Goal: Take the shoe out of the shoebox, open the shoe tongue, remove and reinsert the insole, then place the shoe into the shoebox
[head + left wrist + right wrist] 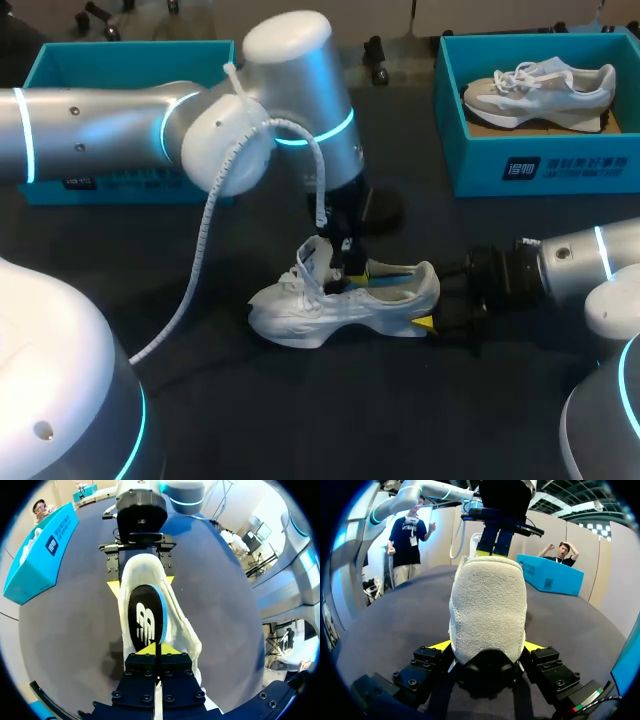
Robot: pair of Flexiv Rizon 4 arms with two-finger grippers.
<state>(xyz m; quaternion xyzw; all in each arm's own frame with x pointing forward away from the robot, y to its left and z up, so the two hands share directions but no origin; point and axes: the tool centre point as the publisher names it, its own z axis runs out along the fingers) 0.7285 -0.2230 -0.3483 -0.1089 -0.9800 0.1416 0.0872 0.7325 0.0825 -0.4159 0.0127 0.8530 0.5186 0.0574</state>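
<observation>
Left gripper (156, 650): fingers pressed together, pinching the near end of the insole (145, 620) at the shoe's throat. In the head view it hangs down at centre frame, over the tongue.
Right gripper (487, 647): fingers spread to the heel's width and clamped on it from both flanks, yellow tips against either side. It enters low from the right of the head view.
Shoe (340, 305): white trainer, upright on its sole at centre of the head view, toe to the left, heel to the right, outside both boxes.
Insole: dark, with a blue edge showing, lying in the shoe's opening. Whether it is fully seated or partly lifted cannot be told.
Laces (312, 270): loose, bunched over the tongue.
Table (300, 420): dark surface, bears the shoe.
Shoebox (130, 188): teal, upper left of the head view, partly behind the left arm. It is probably the destination.
Second shoebox (540, 165): teal, upper right, holds a second shoe (540, 90).
Handling, shoe: judged light. The upper is soft and will dent, the sole and heel cup are stiffer, so the heel is the sound place to hold.
Handling, insole: judged thin and floppy, likely to fold and to drag on the lining. Best held by its end edge and drawn along the shoe's length.
Risk: the loose laces may snag the fingers.
</observation>
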